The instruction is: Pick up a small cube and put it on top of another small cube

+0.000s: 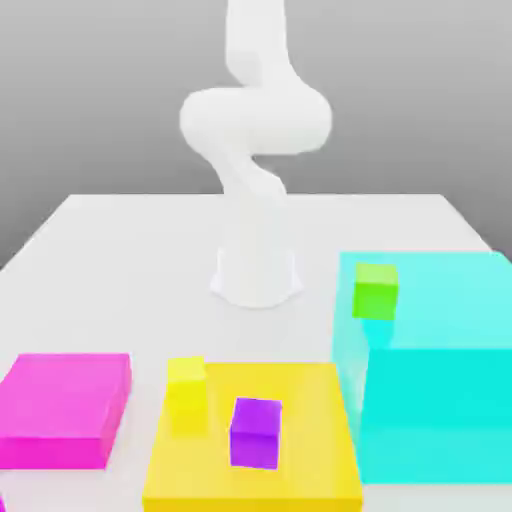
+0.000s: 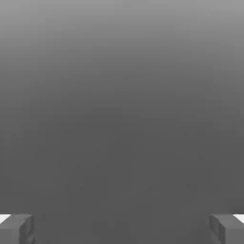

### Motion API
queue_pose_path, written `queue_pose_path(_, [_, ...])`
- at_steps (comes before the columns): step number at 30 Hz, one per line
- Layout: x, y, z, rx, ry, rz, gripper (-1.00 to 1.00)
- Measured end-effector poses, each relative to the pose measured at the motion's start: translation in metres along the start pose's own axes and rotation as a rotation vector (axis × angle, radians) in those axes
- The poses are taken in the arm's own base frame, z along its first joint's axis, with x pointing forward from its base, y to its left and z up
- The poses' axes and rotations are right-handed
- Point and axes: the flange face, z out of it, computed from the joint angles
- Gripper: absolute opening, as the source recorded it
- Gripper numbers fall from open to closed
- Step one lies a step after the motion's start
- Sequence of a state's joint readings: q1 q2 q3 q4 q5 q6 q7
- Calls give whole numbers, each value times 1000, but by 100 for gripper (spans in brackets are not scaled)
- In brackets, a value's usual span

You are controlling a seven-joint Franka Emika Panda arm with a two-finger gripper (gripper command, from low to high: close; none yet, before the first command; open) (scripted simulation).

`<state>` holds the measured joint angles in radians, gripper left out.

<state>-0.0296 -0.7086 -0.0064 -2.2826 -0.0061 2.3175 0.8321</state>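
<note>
Smooth matt cubes, purple (image 1: 255, 432), yellow (image 1: 186, 394), green (image 1: 376, 291); glossy white arm (image 1: 255, 140); matt grey tool (image 2: 122, 228) fingers (image 2: 17, 228).

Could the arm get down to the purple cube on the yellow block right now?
Probably yes. The purple cube sits alone on top of the yellow block, nothing above it, apart from the yellow cube. The gripper is open, holding nothing.

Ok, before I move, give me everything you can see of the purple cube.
The purple cube is small, plain and matte violet, its top face lighter than its front. It sits flat and upright on the yellow platform, slightly turned but with only one side face showing. The yellow cube stands apart from it toward the exterior view's left. Nothing else touches it.
</note>
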Motion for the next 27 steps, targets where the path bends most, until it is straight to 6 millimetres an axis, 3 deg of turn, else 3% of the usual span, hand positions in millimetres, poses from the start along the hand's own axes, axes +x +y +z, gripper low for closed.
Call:
queue_pose_path(6, [37,22,96,-142,-47,141,0])
queue_pose_path(13, [70,77,204,-299,-97,311,0])
queue_pose_path(20, [91,166,305,-457,-139,500,0])
queue_pose_path(27, [81,264,396,-603,-191,669,0])
